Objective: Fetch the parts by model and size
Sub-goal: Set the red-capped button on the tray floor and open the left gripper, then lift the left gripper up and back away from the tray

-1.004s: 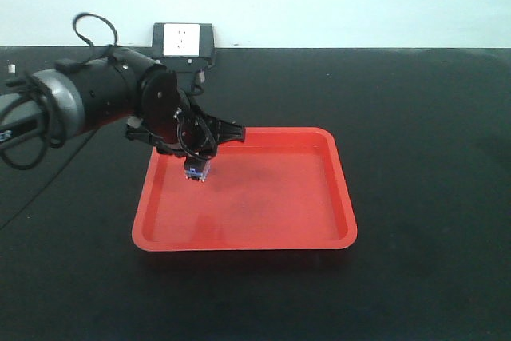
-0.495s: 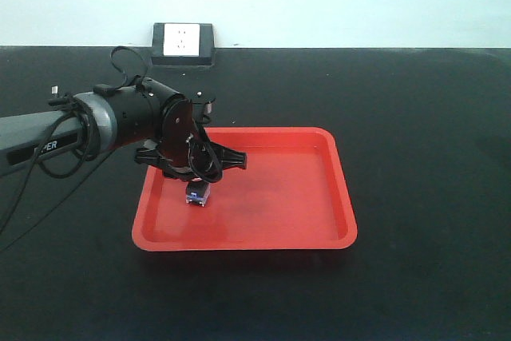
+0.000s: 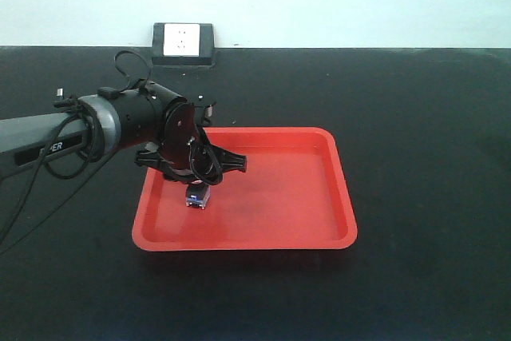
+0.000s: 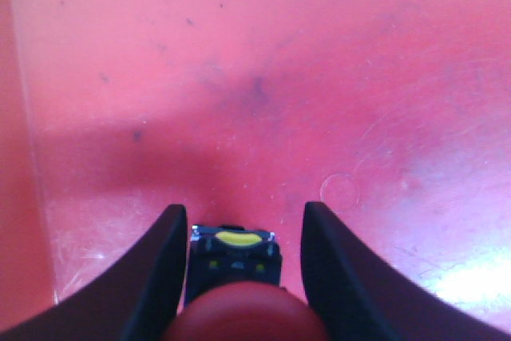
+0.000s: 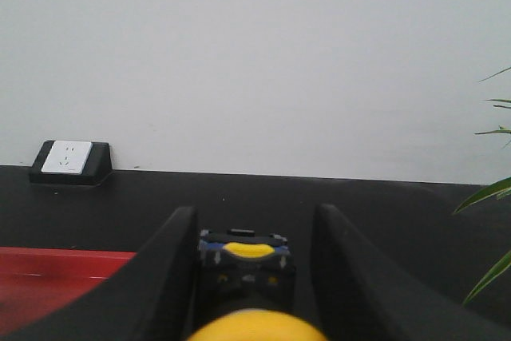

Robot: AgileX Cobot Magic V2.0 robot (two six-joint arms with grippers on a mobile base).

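Note:
A red-capped push-button switch (image 3: pixel 197 196) with a black-and-blue base hangs low over the left part of the red tray (image 3: pixel 303 197), at or just above its floor. My left gripper (image 3: pixel 196 184) is shut on it. In the left wrist view the switch (image 4: pixel 234 255) sits between the black fingers (image 4: pixel 156 277), its red cap blurred at the bottom edge, with the tray floor (image 4: pixel 279 77) close beyond. My right gripper (image 5: pixel 247 277) is outside the front view; it is shut on a yellow-capped switch (image 5: pixel 243 265) held above the black table.
A white wall socket in a black box (image 3: pixel 182 41) stands at the table's back edge, also visible as the socket (image 5: pixel 68 161) from the right wrist. The tray's corner (image 5: pixel 48 281) lies to the right gripper's left. Green plant leaves (image 5: pixel 491 197) reach in at the far right.
My left arm has come down and slightly toward the front, carrying the red-capped switch lower over the tray's left part. The grip on it looks unchanged.

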